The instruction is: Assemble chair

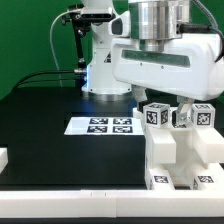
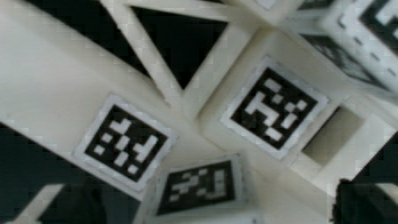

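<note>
The gripper (image 1: 172, 98) hangs right over the chair (image 1: 180, 150), and its two fingers are spread wide with a small tagged block between them. In the wrist view the dark finger tips (image 2: 368, 200) only just show at the edge, and they pinch nothing — the other white pieces lie below them.

The chair stands on the black table (image 1: 50, 120), close to the camera, at the exterior view's right. It looks like many white blocks already stuck together into one chunky lump. Two small tagged blocks (image 1: 178, 116) sit in a row on top, and wide pieces are stacked under them. Up close, the wrist view shows bars that cross and flat faces with square tags (image 2: 267, 108).

I think most of the building is done. I cannot see any loose pieces, so I cannot tell what is left — maybe one last part, or a push to make things tight.

The marker board (image 1: 102, 125) lies flat on the table, apart from the chair.
</note>
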`<state>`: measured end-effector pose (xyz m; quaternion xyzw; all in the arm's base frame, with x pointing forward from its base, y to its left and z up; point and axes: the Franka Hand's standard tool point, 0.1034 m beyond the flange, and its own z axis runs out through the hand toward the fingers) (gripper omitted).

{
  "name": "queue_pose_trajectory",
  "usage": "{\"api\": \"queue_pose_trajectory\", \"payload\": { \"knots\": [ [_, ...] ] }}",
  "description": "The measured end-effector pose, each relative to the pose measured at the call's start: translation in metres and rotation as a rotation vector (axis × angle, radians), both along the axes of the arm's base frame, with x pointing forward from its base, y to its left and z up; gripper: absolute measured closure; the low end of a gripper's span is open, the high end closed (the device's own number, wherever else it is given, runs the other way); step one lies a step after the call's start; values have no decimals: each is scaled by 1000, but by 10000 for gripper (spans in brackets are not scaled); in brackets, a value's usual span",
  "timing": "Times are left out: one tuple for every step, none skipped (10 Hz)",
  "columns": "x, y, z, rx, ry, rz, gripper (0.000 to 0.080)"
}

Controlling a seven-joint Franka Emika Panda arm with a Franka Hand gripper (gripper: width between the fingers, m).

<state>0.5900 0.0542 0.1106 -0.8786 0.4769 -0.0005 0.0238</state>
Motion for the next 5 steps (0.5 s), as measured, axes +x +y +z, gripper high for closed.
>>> {"api": "queue_pose_trajectory", "payload": {
  "knots": [
    [0,0,0,1,1,-27,285],
    [0,0,-1,3,5,-97,487],
    [0,0,-1,3,13,-161,487],
    [2,1,-1,5,32,-238,521],
    [3,1,-1,6,50,-336,520]
  ]
}}
